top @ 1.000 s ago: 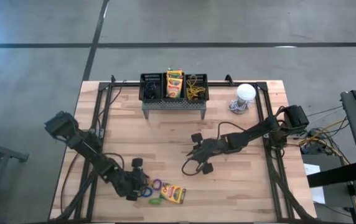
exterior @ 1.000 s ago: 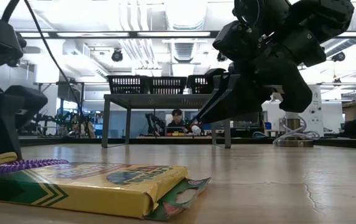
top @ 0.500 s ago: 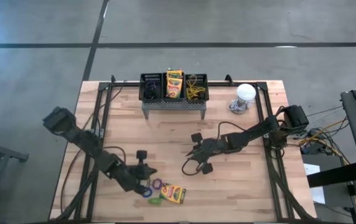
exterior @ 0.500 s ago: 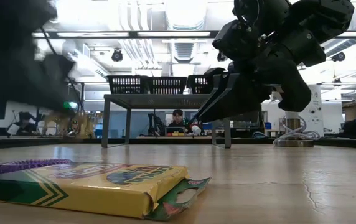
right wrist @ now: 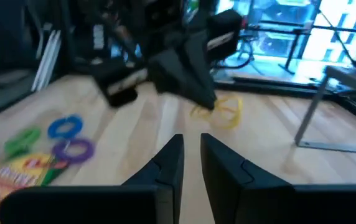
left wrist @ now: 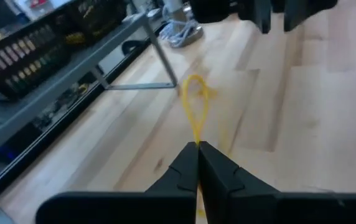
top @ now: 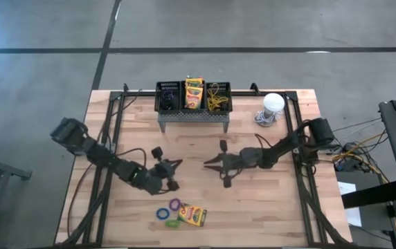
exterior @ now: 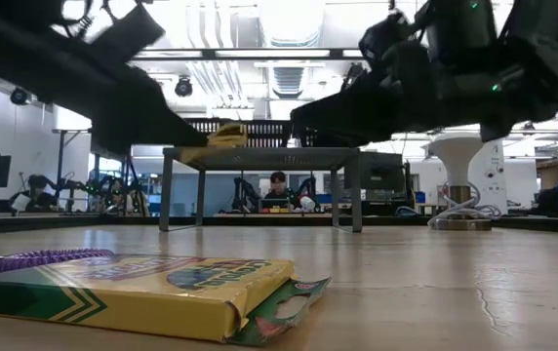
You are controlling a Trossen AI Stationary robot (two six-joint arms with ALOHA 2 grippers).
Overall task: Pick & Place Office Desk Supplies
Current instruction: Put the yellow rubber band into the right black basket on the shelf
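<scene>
**Left fingers pinch yellow loop mid-counter**

Near the front edge lie a crayon box [top: 192, 215] and purple, blue and green loops. At mid-counter the left gripper [left wrist: 197, 147] is clamped on a yellow loop [left wrist: 195, 106], held aloft. Facing it, the right gripper [right wrist: 191, 146] shows a narrow gap, empty. Bins [top: 194, 96] stand at the back edge.

One camera looks straight down on the whole tabletop [top: 253, 200]; another sits at tabletop level, close in front of the crayon box [exterior: 133, 292]. Each wrist camera faces the other arm; both catch the yellow loop [left wrist: 195, 109].
</scene>
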